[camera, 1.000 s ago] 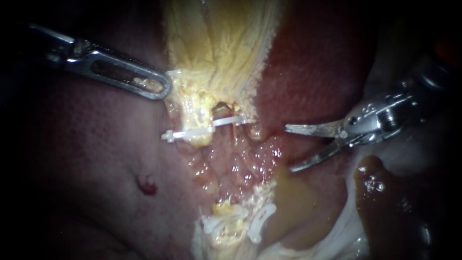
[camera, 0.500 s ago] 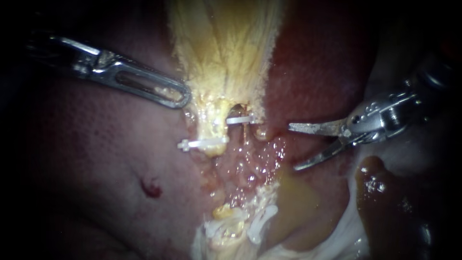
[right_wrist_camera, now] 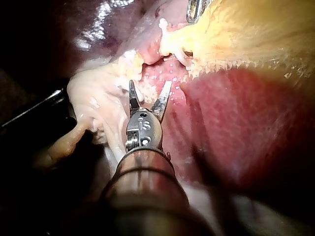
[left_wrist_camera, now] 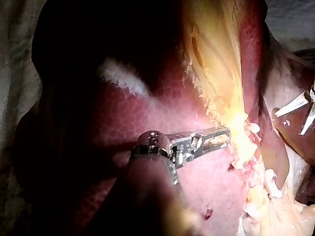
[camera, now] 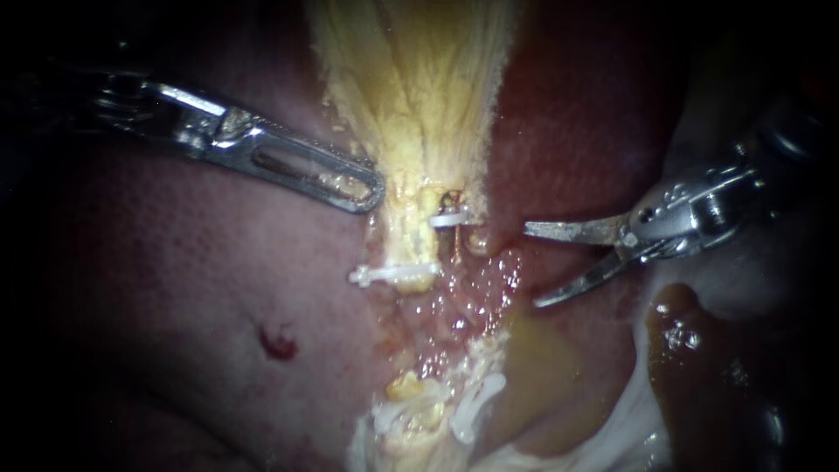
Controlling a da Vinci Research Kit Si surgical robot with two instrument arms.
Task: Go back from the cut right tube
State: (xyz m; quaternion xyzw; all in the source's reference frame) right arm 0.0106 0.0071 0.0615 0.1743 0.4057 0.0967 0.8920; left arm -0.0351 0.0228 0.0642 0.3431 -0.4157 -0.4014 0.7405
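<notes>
Retreating looks like the step in hand: your slender steel right instrument (camera: 530,267), claw spread, sits near the clipped, cut right tube (camera: 455,243); next, draw it rightward, clear. Your left instrument (camera: 371,188) has its claw pinching yellow fibrous tissue (camera: 419,105).

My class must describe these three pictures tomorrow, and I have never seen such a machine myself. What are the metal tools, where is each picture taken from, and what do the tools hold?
This is a surgical robot working at a bench on a pig's liver. One picture comes from an endoscope close to the tissue. The other two come from a camera on each arm. The left instrument rests its tip against pale yellow tissue; whether it grips that tissue does not show. The right instrument ends in two blades, which are open and hold nothing. White clips sit across the tissue between the two instruments.
</notes>
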